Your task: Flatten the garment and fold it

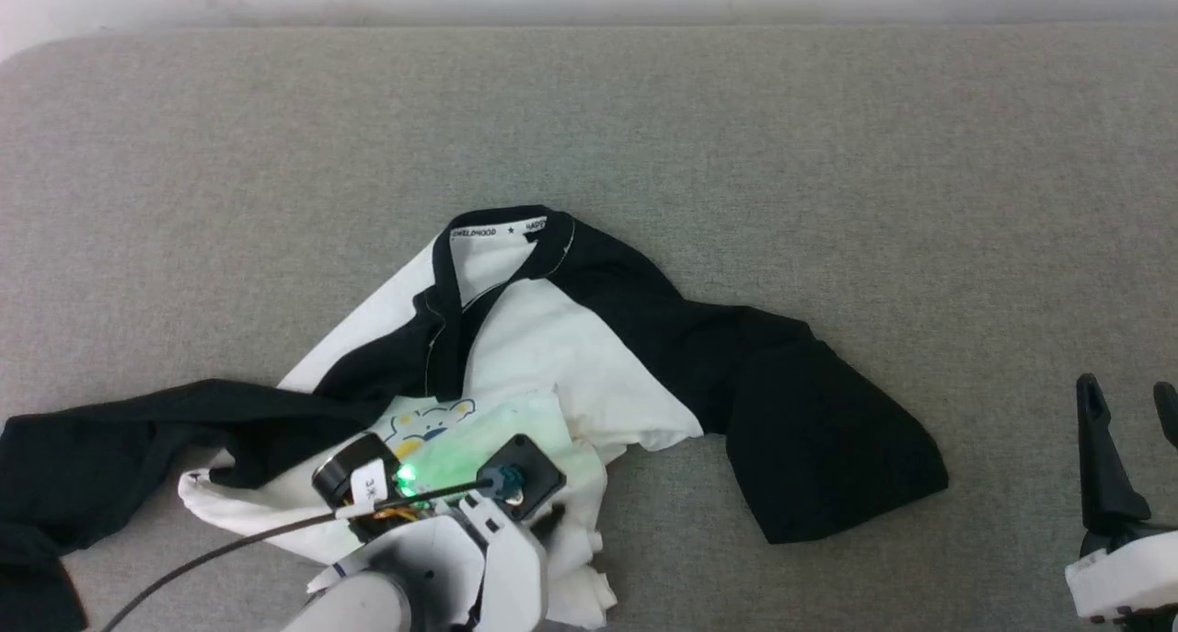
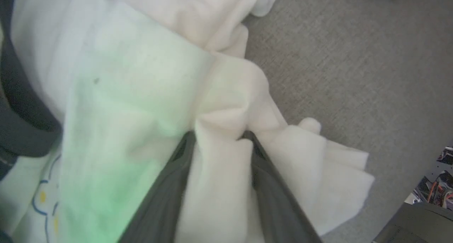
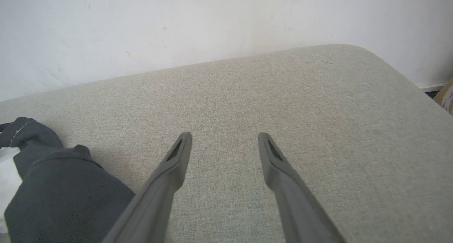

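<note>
Straddling a bunched white fold of the garment [image 1: 571,356], crumpled on the grey cushion [image 1: 736,108], the left gripper [image 2: 219,135] may or may not have clamped it. Catching several layers could drag the heap instead of spreading it; the right gripper [image 3: 224,137] hangs spread, empty, well apart.

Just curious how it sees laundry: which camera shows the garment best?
The head view: nearly the whole garment shows, collar and both black sleeves. The left wrist view shows white folds between the fingers of the left gripper; the right wrist view, one black sleeve.
</note>
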Controlling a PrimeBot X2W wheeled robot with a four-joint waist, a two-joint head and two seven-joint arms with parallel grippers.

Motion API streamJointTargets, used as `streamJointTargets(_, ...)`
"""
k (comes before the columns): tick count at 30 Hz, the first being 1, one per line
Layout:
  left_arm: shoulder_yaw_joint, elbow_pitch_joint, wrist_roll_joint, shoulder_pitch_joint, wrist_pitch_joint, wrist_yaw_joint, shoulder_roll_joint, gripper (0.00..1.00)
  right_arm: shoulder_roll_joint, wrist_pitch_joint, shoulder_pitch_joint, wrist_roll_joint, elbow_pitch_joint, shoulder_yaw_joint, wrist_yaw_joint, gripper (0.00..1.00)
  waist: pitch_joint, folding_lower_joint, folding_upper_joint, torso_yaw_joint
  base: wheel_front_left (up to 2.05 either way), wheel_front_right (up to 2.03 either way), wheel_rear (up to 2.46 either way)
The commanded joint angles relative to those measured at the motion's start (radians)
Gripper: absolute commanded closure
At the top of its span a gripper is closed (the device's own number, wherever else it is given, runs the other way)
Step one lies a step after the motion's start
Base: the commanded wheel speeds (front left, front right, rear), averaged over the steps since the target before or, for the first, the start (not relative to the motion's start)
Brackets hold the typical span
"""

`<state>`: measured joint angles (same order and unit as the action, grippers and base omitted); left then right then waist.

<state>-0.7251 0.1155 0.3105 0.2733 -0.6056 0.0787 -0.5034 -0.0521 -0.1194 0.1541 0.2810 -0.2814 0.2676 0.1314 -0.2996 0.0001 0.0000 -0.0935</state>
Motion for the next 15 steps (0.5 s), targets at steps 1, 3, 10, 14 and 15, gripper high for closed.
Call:
streamJointTargets(1, 0.0, -0.034, 0.008, 0.0, 0.007, -0.004, 0.007, 1.0, 0.002, 0.009, -0.016, -0.005, 0.003, 0.001, -0.001, 0.0, 0.007, -0.0001, 0.0, 0.002, 0.0, 0.0, 0.0)
streamJointTargets(3, 0.013, -0.023, 0.022, 0.012, 0.047, -0.014, 0.04, 1.0, 0.002, 0.009, -0.015, -0.006, 0.009, 0.006, -0.001, 0.0, 0.018, -0.0001, 0.0, -0.003, 0.0, 0.0, 0.0)
streamJointTargets(10, 0.092, 0.154, 0.181, 0.067, 0.179, -0.063, 0.255, 1.0, 0.002, 0.008, 0.0, -0.008, 0.017, 0.006, -0.001, 0.0, 0.074, -0.0001, 0.0, -0.027, 0.0, 0.0, 0.0)
streamJointTargets(14, 0.07, 0.266, 0.239, 0.11, 0.175, -0.07, 0.357, 1.0, 0.002, 0.004, 0.009, -0.009, 0.02, 0.005, -0.001, 0.0, 0.103, -0.0001, 0.0, -0.039, 0.0, 0.0, 0.0)
streamJointTargets(15, 0.051, 0.284, 0.248, 0.114, 0.157, -0.068, 0.368, 1.0, 0.002, 0.003, 0.01, -0.008, 0.021, 0.003, -0.001, 0.0, 0.107, -0.0001, 0.0, -0.04, 0.0, 0.0, 0.0)
